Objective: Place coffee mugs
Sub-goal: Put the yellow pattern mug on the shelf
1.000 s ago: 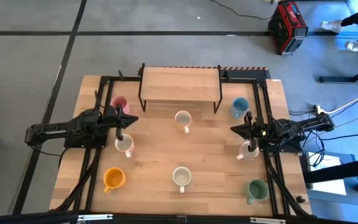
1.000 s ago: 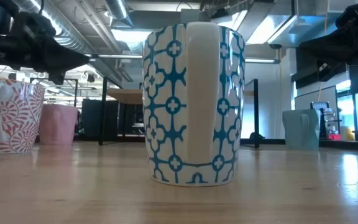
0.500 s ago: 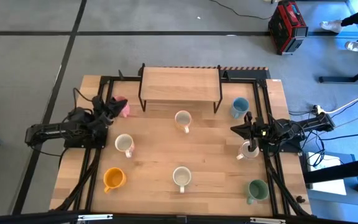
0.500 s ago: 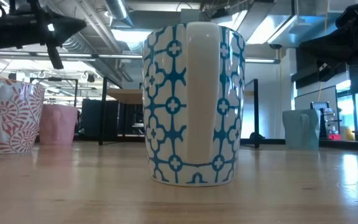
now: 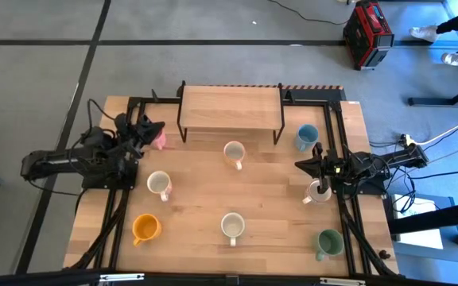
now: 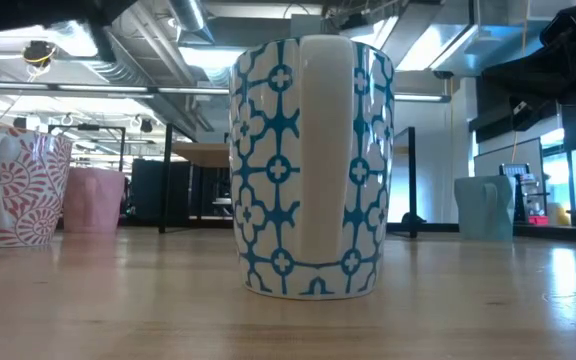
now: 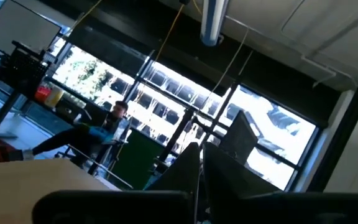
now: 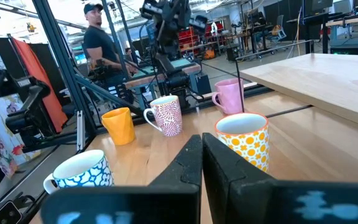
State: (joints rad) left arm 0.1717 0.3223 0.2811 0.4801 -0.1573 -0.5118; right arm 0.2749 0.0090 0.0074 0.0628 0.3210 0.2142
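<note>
Several coffee mugs stand upright on the wooden table (image 5: 277, 206): pink (image 5: 160, 141), red-patterned white (image 5: 159, 184), orange (image 5: 145, 229), yellow-dotted (image 5: 234, 152), blue-patterned (image 5: 231, 226), light blue (image 5: 305, 137), white (image 5: 317, 192) and green (image 5: 327, 242). My left gripper (image 5: 156, 128) is shut and empty, raised beside the pink mug at the far left; in its wrist view the fingers (image 7: 191, 171) point slightly upward. My right gripper (image 5: 300, 164) waits shut and empty at the right, level, near the white mug.
A wooden shelf (image 5: 230, 110) on black legs stands at the middle of the far edge. Black frame rails run along both sides of the table. A person (image 8: 101, 46) is in the room beyond the table's left side.
My left gripper has risen from just above the red-patterned white mug and drawn back toward the table's far left corner, tipping from roughly level to pointing slightly upward. It has stayed shut. The mug stands where it was.
</note>
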